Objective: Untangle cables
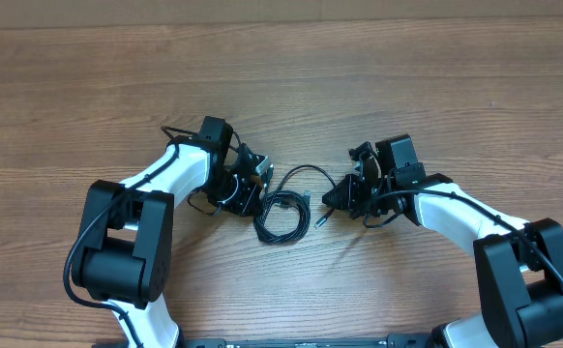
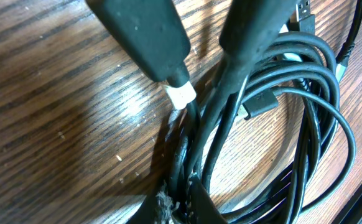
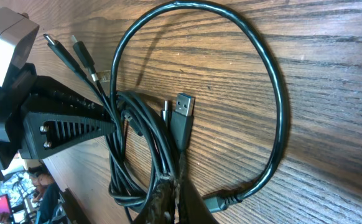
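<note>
Desk [image 1: 281, 68] of brown wood grain carried the whole arrangement, with your two arms reaching inward to its middle.

At left, your left pincer [image 1: 257, 188] was closed almost fully, its tips nipping several strands of the cables [image 1: 281, 215] at the left edge of the coil. In its wrist view two plug ends [image 2: 143, 37] rose past the tips toward the camera, blurred. One of them bore a white collar [image 2: 181, 94].

At centre, the cables lay as a loose coil of overlapping turns flat on the desk, between the two pincers. One wider loop [image 3: 274, 106] arched out of the coil toward the right. A USB plug [image 3: 182, 109] rested inside that loop, just beside the coil.

At right, your right pincer [image 1: 328, 200] was closed completely. The end of the wide loop ran into its tips, with a small connector [image 3: 217, 203] just beside them. From that wrist view you saw the left pincer across the coil, black and ribbed, clamped on the far strands.
</note>
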